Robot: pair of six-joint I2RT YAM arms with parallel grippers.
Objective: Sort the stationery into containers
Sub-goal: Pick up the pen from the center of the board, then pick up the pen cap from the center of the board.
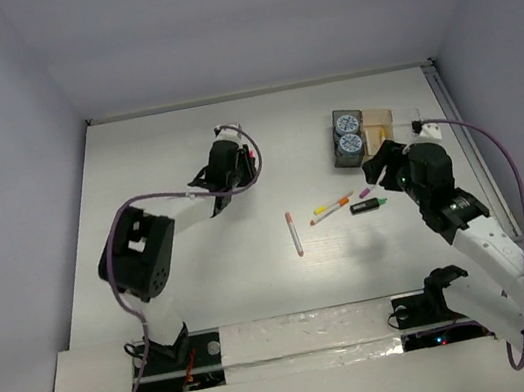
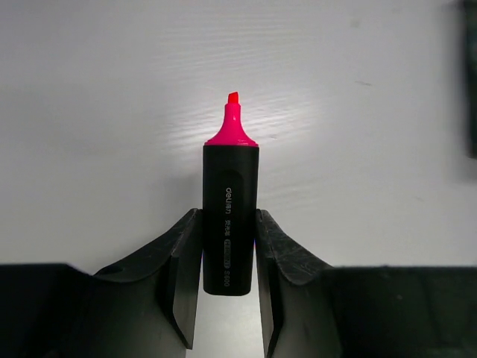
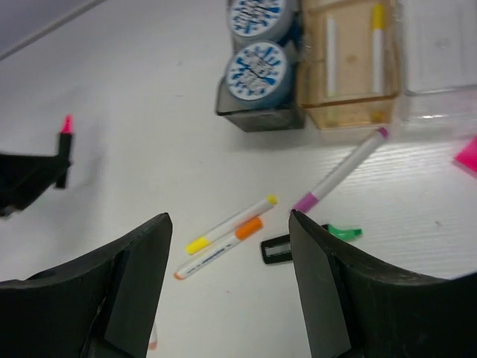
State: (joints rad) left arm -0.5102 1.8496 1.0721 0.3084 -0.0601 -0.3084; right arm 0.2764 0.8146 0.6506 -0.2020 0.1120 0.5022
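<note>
Top view. Left gripper [image 1: 227, 169] is far left of the grey tray [image 1: 338, 150], clamped on the pink highlighter [image 1: 251, 157], tip away from the bases. Two rolls [image 1: 348, 134] sit inside the grey tray, one behind the other. Amber tray [image 1: 378, 120] adjoins its right side. Right gripper [image 1: 382, 168] hangs just right of and nearer the bases than the grey tray; its jaw gap cannot be read here. On the table [image 1: 204, 267], on the base side of the grey tray: purple pen [image 1: 365, 192], green highlighter [image 1: 363, 206], yellow pen [image 1: 333, 203], orange pen [image 1: 330, 212]. The pink-white pen [image 1: 294, 234] is furthest left of these.

Left wrist view. Fingers [image 2: 182, 257] press both sides of the pink highlighter [image 2: 231, 212]; the cap is off and the tip is bare.

Right wrist view. Right gripper [image 3: 227, 222] is spread wide, gripping nothing. Both rolls [image 3: 257, 68] fill the grey tray [image 3: 257, 118]. The amber tray [image 3: 346, 113] beside it holds a white pen [image 3: 332, 46] and a yellow-tipped pen [image 3: 378, 37]. A clear tray [image 3: 440, 60] follows on the far side of the amber one. Purple pen [image 3: 343, 170], green highlighter [image 3: 298, 246], yellow pen [image 3: 231, 224] and orange pen [image 3: 220, 255] lie loose below the grey tray.
</note>
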